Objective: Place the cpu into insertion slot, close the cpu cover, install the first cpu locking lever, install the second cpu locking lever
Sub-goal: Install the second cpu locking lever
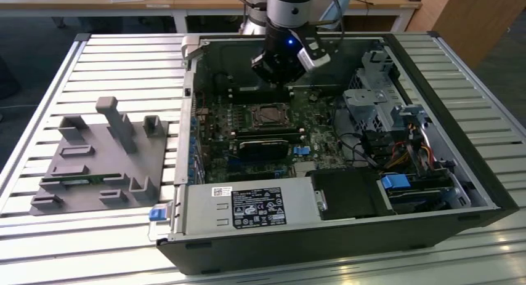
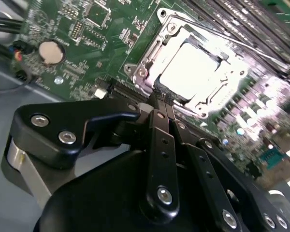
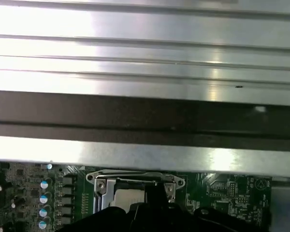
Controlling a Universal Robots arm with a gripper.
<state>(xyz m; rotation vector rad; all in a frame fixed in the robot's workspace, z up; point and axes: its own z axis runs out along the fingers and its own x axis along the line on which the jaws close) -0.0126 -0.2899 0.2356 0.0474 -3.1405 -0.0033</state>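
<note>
Second wrist view: fingers together, tips above cpu cover edge over cpu

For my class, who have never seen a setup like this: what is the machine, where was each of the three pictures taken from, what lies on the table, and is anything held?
The machine is a robot arm; its gripper reaches into an open computer case lying on a slatted metal table. The exterior view looks down on all this. Both wrist views come from cameras riding on the arm. In the second wrist view the gripper's fingers are closed together, holding nothing, tips above the edge of the cpu cover, which lies shut over the cpu on the green motherboard. A grey holder tray sits at the exterior view's left.
</note>
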